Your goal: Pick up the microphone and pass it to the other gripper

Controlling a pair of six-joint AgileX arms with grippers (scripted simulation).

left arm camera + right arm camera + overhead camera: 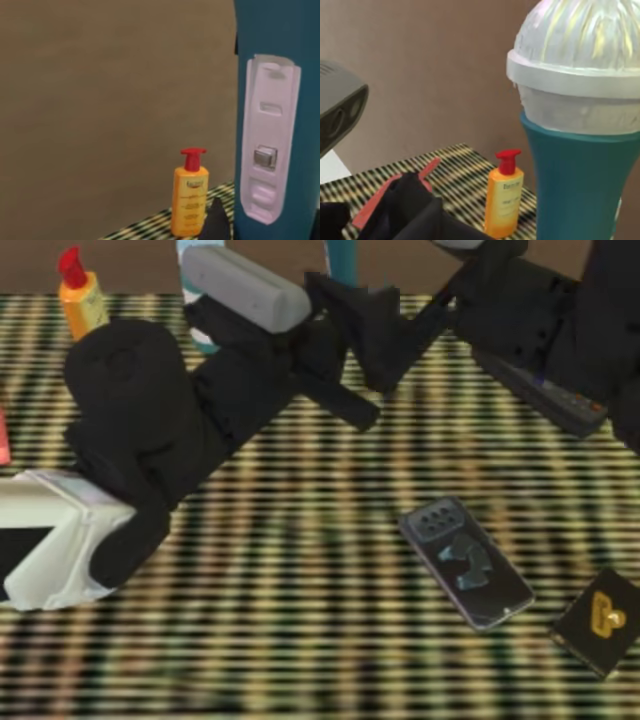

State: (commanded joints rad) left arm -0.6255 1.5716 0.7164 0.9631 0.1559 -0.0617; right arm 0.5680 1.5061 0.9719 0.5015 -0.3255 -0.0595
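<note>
Striped yellow-black cloth (300,570) covers the table before a brown wall (100,75). Label text on the yellow bottle (190,200) reads "Eucerin"; the small print is unreadable. Both grippers meet at the microphone (580,150); their grip cannot be told.

1. There was one microphone (340,260), raised at the worktop's far edge.
2. Two robot hands were present, the left hand (345,365) and the right hand (385,340), both beside the microphone.
3. One yellow pump bottle (80,295) stood well apart from the microphone.
4. One phone (467,562) lay nearer the camera than the microphone.
5. One black card (603,620) lay near the phone.
6. One remote control (550,397) lay near the right hand.
</note>
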